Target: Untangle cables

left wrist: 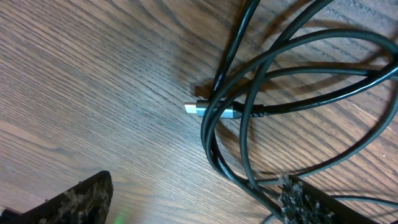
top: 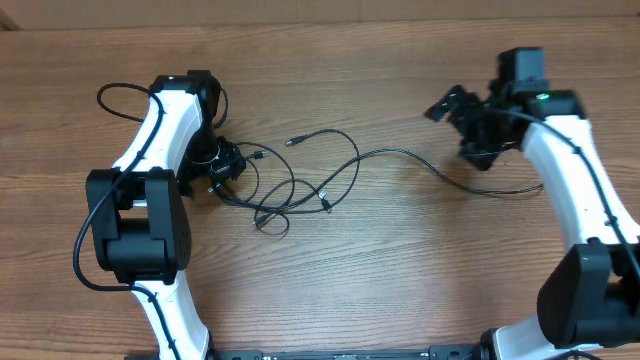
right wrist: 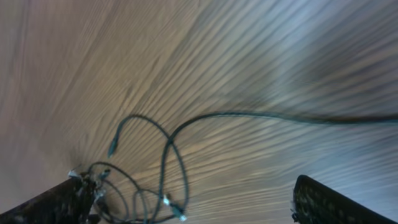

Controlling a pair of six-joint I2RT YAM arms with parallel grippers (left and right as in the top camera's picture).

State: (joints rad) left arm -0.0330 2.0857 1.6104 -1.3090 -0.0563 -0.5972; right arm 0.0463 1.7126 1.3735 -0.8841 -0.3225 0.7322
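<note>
Nearest, toward 6 o'clock from the heap, the cables (top: 324, 198) end in a small closed loop. Just above it the strands cross several times, a little toward 9 o'clock from the middle of the bench (top: 400, 290). That is where the knot sits, so that is where the work has to be done.

The left gripper (top: 228, 165) hangs low over the 9 o'clock edge of the heap. Its jaws are apart, with strands running across the gap close to one finger, and I see nothing pinched. In its wrist view a silvery plug (left wrist: 214, 111) lies flat under two overlapping loops. I judge the gripper is placed there because a free end must be drawn out through those loops.

One long strand leaves the heap toward 3 o'clock and curves under the right arm. Another loose end points toward 9 o'clock.

Farthest, at about 2 o'clock, the right gripper (top: 462, 128) is lifted clear of the bench. Its jaws are wide apart and empty. Its wrist view is blurred, though the cables show below it, well apart from both fingers. From there it could come down on the long strand.
</note>
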